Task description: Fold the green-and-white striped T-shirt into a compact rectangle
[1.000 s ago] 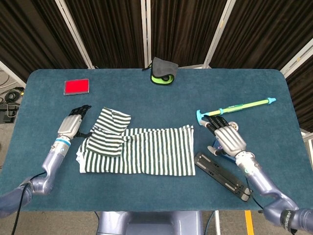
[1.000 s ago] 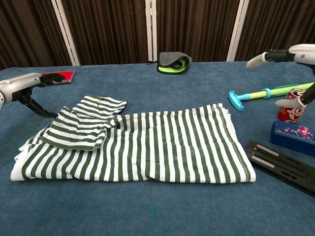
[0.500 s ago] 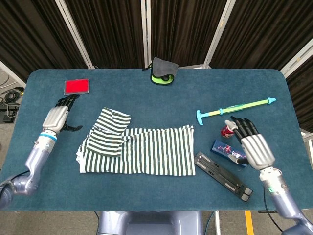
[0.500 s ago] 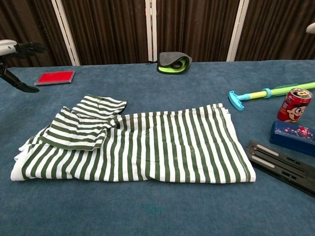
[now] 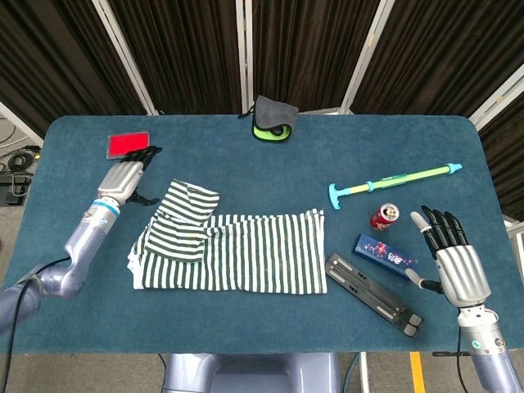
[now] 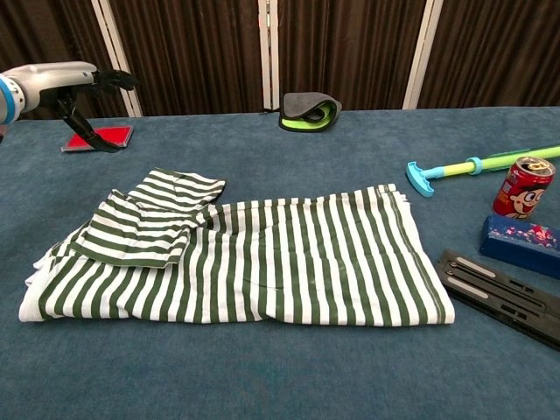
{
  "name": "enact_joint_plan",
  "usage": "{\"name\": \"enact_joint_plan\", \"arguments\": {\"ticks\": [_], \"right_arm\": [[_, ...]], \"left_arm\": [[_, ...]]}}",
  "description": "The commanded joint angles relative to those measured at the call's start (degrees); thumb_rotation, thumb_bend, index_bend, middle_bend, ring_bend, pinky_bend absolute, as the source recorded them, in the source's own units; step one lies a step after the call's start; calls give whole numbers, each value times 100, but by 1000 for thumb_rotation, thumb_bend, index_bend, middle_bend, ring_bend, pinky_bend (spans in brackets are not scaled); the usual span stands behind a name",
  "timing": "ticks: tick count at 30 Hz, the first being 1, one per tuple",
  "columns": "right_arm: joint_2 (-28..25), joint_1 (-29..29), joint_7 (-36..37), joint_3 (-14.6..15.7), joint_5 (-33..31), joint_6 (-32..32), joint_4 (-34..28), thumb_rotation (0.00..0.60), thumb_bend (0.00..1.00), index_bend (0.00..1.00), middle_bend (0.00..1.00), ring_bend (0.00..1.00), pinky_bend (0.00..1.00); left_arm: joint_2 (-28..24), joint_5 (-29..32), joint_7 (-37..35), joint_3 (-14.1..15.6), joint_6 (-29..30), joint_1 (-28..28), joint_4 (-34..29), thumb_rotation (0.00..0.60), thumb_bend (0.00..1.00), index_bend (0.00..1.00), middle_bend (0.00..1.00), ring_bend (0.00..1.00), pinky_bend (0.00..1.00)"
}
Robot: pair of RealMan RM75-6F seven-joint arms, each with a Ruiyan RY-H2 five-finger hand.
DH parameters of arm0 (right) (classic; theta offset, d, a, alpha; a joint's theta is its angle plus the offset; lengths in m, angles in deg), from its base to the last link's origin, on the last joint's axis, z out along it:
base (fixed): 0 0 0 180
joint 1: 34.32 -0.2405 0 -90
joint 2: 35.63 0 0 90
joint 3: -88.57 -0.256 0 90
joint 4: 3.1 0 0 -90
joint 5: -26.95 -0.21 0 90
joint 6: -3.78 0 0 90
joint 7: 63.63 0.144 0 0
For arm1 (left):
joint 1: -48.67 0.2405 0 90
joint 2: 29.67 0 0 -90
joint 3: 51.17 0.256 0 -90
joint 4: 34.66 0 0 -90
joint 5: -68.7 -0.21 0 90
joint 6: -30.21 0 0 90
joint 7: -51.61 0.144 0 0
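Striped green-and-white T-shirt (image 5: 233, 254) sprawled left of centre on the blue worktop (image 5: 270, 164) from the head view, already folded into a long band, one sleeve flopped over its left end. Probably still needs a crosswise fold or two to count as compact. Left hand (image 5: 127, 173) hovering just off that sleeve end, fingers apart, holding nothing, maybe lining up for the next grab. Right hand (image 5: 452, 260) parked way out near the right edge, fingers spread, empty too, well apart from the shirt. Between it and the shirt: soda can (image 5: 382, 217), small blue box (image 5: 385, 255), black flat bar (image 5: 372, 295), and a green-and-blue toy stick (image 5: 393, 179) further back. Red card (image 5: 128, 144) in the far left corner, grey-and-green pouch (image 5: 272, 119) at the back edge.

Chest view next: shirt (image 6: 254, 262) lying flat across the foreground, sleeve bunched at the left. Left hand (image 6: 83, 83) up in the air over the red card (image 6: 98, 137), fingers open, nothing in it. Right hand out of shot here. Can (image 6: 523, 185) and box (image 6: 525, 241) off to the right.
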Motion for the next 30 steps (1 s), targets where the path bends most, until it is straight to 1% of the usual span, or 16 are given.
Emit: {"name": "enact_joint_plan", "arguments": {"ticks": [1,3,5,8,11,16,21,30], "right_arm": [[40,36,48,-45,-61,-43,184,600,0,83,0,0,0],[56,51,108,-87,-143,-87,264,600,0,82,0,0,0],[63,58,153,-108,-176,-121,309,600,0,83,0,0,0],[78,58,160,-155,-216,-173,383,600,0,85,0,0,0],[89,60,167,-208,-253,-205,423,600,0,90,0,0,0],[88,73,188,-257,-285,-245,462,600,0,96,0,0,0],[94,84,194,-275,-279,-279,477,600,0,101,0,0,0],[81,105,225,-306,-241,-300,464,600,0,101,0,0,0]], "left_arm": [[329,192,198,-17,-245,-270,403,600,224,0,0,0,0],[567,306,210,-41,-424,-428,706,600,225,0,0,0,0],[702,300,212,-34,-483,-513,860,600,225,0,0,0,0],[909,197,172,-2,-559,-650,1062,600,224,0,0,0,0],[1073,9,34,25,-570,-753,1135,600,224,0,0,0,0],[1198,-459,-282,93,-407,-855,955,600,224,0,0,0,0],[1216,-882,-559,149,-154,-924,583,600,225,0,0,0,0],[1234,-1188,-757,276,9,-1005,77,600,224,0,0,0,0]]}}
